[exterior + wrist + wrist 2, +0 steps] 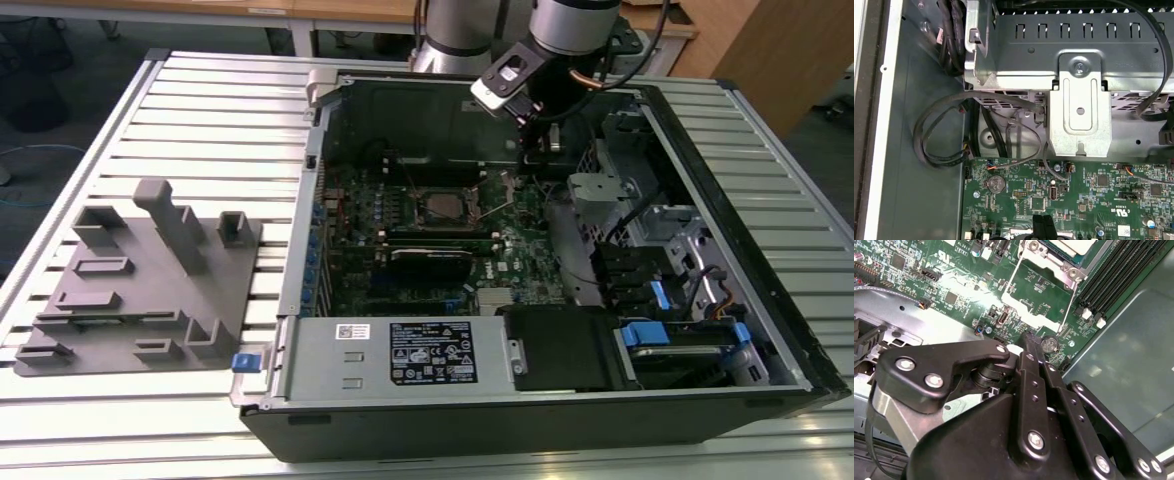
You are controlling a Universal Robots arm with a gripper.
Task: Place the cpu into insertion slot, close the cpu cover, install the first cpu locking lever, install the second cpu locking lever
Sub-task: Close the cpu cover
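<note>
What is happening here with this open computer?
One robot arm reaches into the open computer case. Its gripper hovers shut, with nothing held, above the green motherboard, a little aside from the insertion slot. The cpu already lies in that slot. A thin metal lever beside it appears raised, not latched.

Green circuit board point(1089, 200), coin battery point(996, 183), silver metal bracket point(1080, 107), looped black cables point(929, 137), dark claw point(1043, 227) over board

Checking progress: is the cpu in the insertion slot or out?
In. The cpu lies flat inside the insertion slot, its pale top showing in the second wrist view.
</note>
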